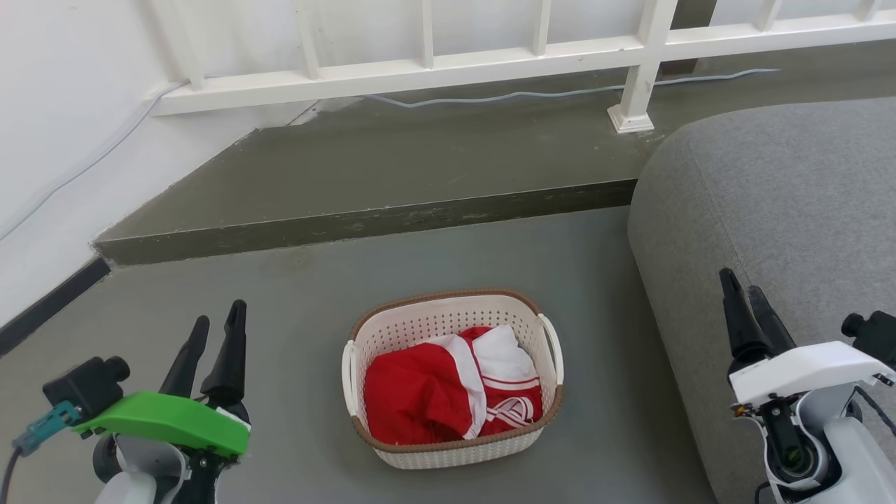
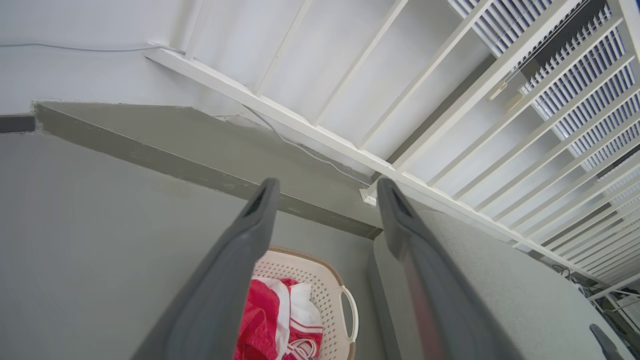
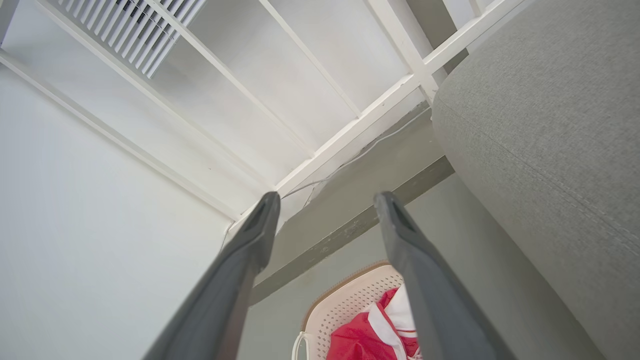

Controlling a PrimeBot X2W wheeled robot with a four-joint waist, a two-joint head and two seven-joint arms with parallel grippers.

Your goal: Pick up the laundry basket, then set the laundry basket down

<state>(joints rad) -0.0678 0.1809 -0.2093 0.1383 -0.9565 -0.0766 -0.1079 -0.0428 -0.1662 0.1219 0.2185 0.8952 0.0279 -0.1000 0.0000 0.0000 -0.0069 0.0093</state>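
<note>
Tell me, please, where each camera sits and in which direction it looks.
Head view: on the robot's head, looking forward and down at the laundry basket on the floor; the left gripper and right gripper show at the lower corners.
Left wrist view: on the left wrist, looking along its two open fingers toward the white railing.
Right wrist view: on the right wrist, looking along its open fingers toward the wall.
Shared: both wrist views show the laundry basket low between the fingers, and the grey sofa.

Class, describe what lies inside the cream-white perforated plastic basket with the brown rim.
Crumpled red-and-white clothing lies inside the cream-white perforated laundry basket. It covers the basket's bottom, so anything beneath the cloth cannot be seen.
</note>
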